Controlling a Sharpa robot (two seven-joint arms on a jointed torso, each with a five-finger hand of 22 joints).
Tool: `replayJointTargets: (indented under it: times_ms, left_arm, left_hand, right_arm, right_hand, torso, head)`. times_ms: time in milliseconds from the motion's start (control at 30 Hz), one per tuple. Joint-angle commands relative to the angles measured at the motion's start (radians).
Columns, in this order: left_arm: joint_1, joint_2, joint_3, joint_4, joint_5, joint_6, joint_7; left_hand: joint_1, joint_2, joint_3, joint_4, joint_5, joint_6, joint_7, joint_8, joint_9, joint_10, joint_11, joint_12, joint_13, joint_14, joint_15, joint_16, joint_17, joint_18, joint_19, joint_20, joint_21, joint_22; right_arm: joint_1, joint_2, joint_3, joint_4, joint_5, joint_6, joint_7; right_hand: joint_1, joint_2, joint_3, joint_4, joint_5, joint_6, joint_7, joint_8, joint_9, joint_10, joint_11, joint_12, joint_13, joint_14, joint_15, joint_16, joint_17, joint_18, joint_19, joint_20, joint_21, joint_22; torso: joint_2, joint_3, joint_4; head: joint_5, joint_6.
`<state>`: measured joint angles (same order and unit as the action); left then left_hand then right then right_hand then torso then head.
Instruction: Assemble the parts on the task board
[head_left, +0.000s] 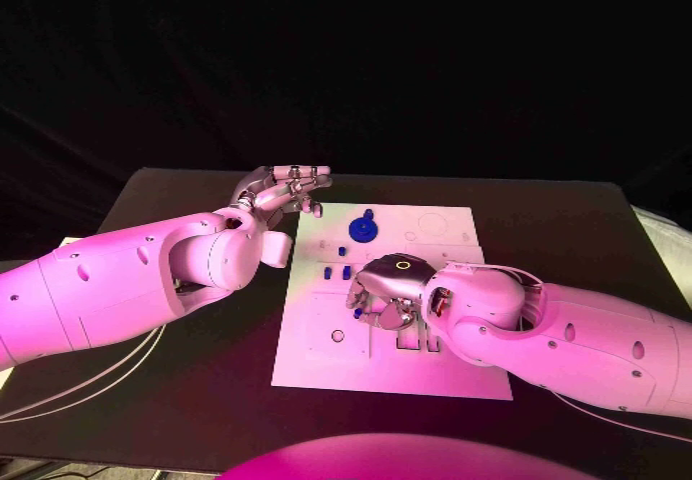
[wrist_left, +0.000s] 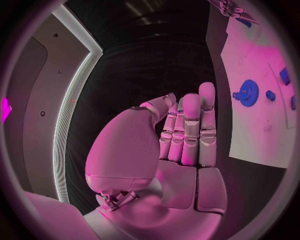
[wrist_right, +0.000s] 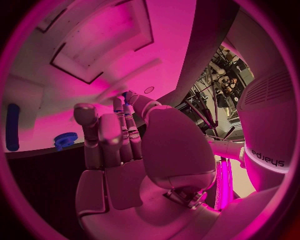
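The right hand (head_left: 387, 295) hangs low over the middle of the task board (head_left: 325, 345), its fingers bent downward and hiding whatever lies beneath them. In the right wrist view its fingertips (wrist_right: 128, 96) close around something small and blue, too hidden to name, so I cannot tell for sure that it pinches a part. The left hand (head_left: 286, 187) sits off the board's far left corner above the black counter (head_left: 173, 400), fingers straight and pressed side by side, holding nothing. On the board, a blue gear (head_left: 364, 229) lies near the far edge, with 3 small blue pegs (head_left: 336, 271) just nearer. Rectangular slots (head_left: 411, 343) are partly covered by the right wrist.
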<state>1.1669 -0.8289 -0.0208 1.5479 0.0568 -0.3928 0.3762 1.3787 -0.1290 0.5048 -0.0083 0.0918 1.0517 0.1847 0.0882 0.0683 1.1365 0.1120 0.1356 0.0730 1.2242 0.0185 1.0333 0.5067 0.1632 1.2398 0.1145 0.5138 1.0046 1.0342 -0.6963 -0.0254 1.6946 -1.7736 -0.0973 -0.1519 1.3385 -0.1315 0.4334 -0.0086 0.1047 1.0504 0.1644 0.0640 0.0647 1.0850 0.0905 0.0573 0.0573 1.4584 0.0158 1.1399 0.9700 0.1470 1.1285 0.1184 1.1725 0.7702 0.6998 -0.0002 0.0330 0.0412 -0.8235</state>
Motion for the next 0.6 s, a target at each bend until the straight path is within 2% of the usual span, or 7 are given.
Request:
replayJointTargets:
  times_ms: [33, 267, 400, 467, 600]
  left_arm:
    - [0.0, 0.002, 0.001, 0.0, 0.003, 0.018, 0.0]
    - [0.0, 0.002, 0.001, -0.002, 0.003, 0.02, -0.002]
    - [0.0, 0.001, 0.001, -0.003, 0.003, 0.02, -0.003]
    - [0.0, 0.001, 0.001, -0.003, 0.003, 0.02, -0.003]
    - [0.0, 0.0, 0.001, -0.003, 0.003, 0.021, -0.003]
  left_hand:
    - [0.006, 0.001, -0.005, -0.004, 0.002, -0.009, 0.002, 0.007, 0.0, -0.006, -0.001, 0.005, 0.0, -0.008, 0.002, -0.006, -0.002, 0.018, -0.005, 0.002, -0.007, -0.002]
    - [0.006, 0.001, -0.005, -0.004, 0.002, -0.009, 0.002, 0.007, 0.0, -0.006, -0.001, 0.005, 0.0, -0.008, 0.002, -0.006, -0.002, 0.018, -0.005, 0.002, -0.007, -0.002]
    - [0.005, 0.001, -0.006, -0.004, 0.002, -0.009, 0.002, 0.007, 0.0, -0.007, -0.001, 0.006, 0.0, -0.008, 0.002, -0.007, -0.003, 0.018, -0.005, 0.002, -0.007, -0.002]
    - [0.005, 0.001, -0.007, -0.004, 0.002, -0.01, 0.002, 0.007, 0.0, -0.008, 0.0, 0.006, 0.0, -0.009, 0.002, -0.008, -0.005, 0.018, -0.005, 0.002, -0.008, -0.002]
    - [0.005, 0.001, -0.007, -0.004, 0.002, -0.01, 0.002, 0.007, 0.0, -0.008, 0.0, 0.006, 0.0, -0.009, 0.002, -0.008, -0.005, 0.018, -0.005, 0.002, -0.008, -0.002]
  right_arm:
    - [-0.005, -0.004, -0.005, -0.008, -0.019, -0.029, -0.023]
    - [-0.007, -0.044, -0.004, 0.026, 0.01, -0.144, 0.01]
    - [-0.001, -0.106, 0.01, 0.074, 0.03, -0.177, 0.007]
    - [0.012, -0.142, 0.016, 0.095, 0.036, -0.175, -0.007]
    - [0.058, -0.217, 0.022, 0.118, 0.041, -0.14, -0.047]
  right_hand:
    - [0.005, -0.01, -0.015, -0.003, 0.008, -0.018, -0.001, -0.002, 0.0, -0.049, 0.02, 0.009, 0.005, -0.01, 0.005, -0.03, -0.04, 0.014, -0.027, 0.004, -0.025, -0.04]
    - [0.011, -0.006, -0.026, -0.007, 0.034, -0.019, 0.001, 0.001, 0.002, -0.055, 0.021, 0.02, 0.008, -0.013, 0.006, -0.036, -0.051, 0.015, -0.031, 0.006, -0.032, -0.047]
    - [0.012, -0.008, -0.03, -0.008, 0.037, -0.018, 0.001, 0.002, 0.003, -0.048, 0.02, 0.026, 0.008, -0.012, 0.005, -0.037, -0.055, 0.015, -0.03, 0.006, -0.032, -0.046]
    - [0.012, -0.008, -0.033, -0.008, 0.037, -0.016, -0.001, 0.003, 0.003, -0.044, 0.019, 0.031, 0.009, -0.011, 0.005, -0.036, -0.055, 0.014, -0.028, 0.006, -0.03, -0.044]
    - [0.007, -0.015, -0.046, -0.005, 0.03, -0.011, -0.007, 0.004, 0.004, -0.034, 0.015, 0.041, 0.009, -0.008, 0.001, -0.033, -0.054, 0.013, -0.021, 0.004, -0.027, -0.037]
  torso:
    - [0.0, 0.0004, 0.0006]
    - [0.0, 0.0012, 0.0]
    - [-0.001, 0.0003, -0.0019]
    - [0.0, 0.0001, -0.0016]
    - [-0.001, -0.0004, -0.003]
  head:
    - [-0.003, 0.003]
    - [-0.007, 0.009]
    - [-0.013, 0.014]
    - [-0.017, 0.018]
    - [-0.028, 0.023]
